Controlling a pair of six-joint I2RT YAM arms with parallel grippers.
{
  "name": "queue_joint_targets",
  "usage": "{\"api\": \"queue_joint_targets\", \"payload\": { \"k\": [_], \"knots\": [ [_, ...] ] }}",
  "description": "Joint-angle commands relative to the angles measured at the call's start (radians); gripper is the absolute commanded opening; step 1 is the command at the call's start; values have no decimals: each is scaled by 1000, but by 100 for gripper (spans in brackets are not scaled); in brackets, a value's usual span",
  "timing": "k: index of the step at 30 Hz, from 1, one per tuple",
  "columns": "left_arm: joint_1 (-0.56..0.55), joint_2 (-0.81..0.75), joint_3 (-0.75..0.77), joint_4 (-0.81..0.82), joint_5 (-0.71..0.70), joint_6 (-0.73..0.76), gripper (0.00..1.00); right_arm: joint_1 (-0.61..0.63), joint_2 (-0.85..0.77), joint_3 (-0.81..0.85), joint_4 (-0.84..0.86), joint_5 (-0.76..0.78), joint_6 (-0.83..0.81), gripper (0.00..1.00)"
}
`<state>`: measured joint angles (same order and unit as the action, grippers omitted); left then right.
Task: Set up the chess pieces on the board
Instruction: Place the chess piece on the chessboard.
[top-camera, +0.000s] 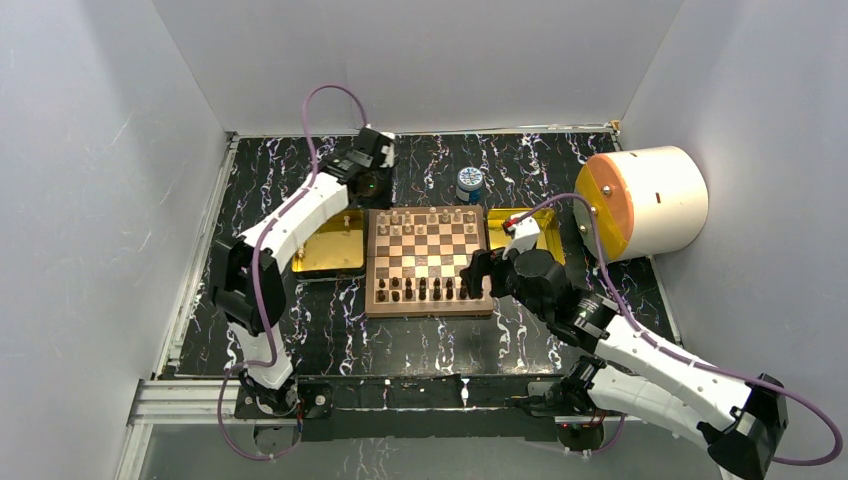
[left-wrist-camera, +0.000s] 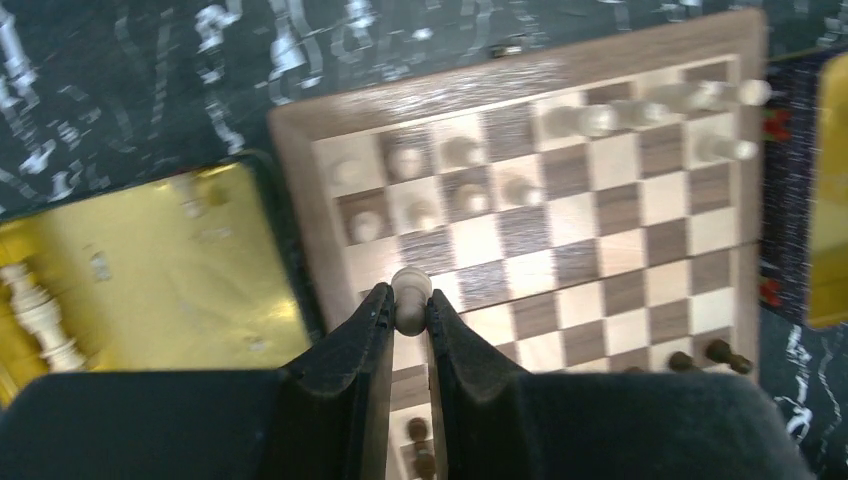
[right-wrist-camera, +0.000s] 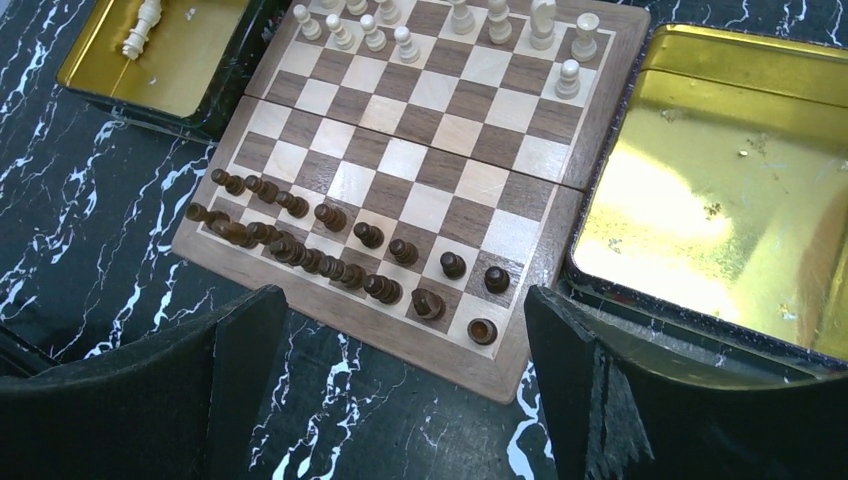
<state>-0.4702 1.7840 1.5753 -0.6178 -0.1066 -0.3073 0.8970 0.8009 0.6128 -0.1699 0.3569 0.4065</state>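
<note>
The board (top-camera: 428, 308) lies mid-table, dark pieces along its near rows (right-wrist-camera: 330, 215) and cream chess pieces on its far rows (right-wrist-camera: 405, 45). My left gripper (left-wrist-camera: 410, 300) hangs over the board's far left part (top-camera: 372, 185) and is shut on a cream piece (left-wrist-camera: 411, 285), whose round head pokes out past the fingertips. Below it I see the board's left edge (left-wrist-camera: 300, 180) and several cream pieces (left-wrist-camera: 460, 152), blurred. My right gripper (right-wrist-camera: 405, 380) stands open by the board's near right corner (top-camera: 480, 272), nothing between its fingers.
A gold tray (left-wrist-camera: 170, 280) left of the board holds two cream pieces, one lying down (left-wrist-camera: 40, 320). The gold tray on the right (right-wrist-camera: 720, 200) shows no pieces. A blue-and-white jar (top-camera: 469, 183) stands behind the board. A big white cylinder with an orange face (top-camera: 645, 200) lies at the far right.
</note>
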Motion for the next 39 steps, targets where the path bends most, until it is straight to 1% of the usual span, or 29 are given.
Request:
{"api": "queue_joint_targets", "payload": {
  "k": [1, 7, 15, 23, 39],
  "knots": [
    [-90, 38, 109, -30, -35, -26, 7, 2, -29, 60, -30, 43, 35, 99],
    [-188, 133, 213, -34, -80, -42, 8, 1, -66, 63, -59, 55, 39, 99],
    [-257, 253, 292, -31, -122, -52, 8, 1, -134, 33, -67, 57, 46, 99],
    [-268, 356, 335, -16, -133, -51, 8, 1, -168, 36, -79, 68, 38, 99],
    [-268, 395, 339, 3, -151, -38, 10, 2, -195, 32, -78, 89, 25, 99]
  ]
}}
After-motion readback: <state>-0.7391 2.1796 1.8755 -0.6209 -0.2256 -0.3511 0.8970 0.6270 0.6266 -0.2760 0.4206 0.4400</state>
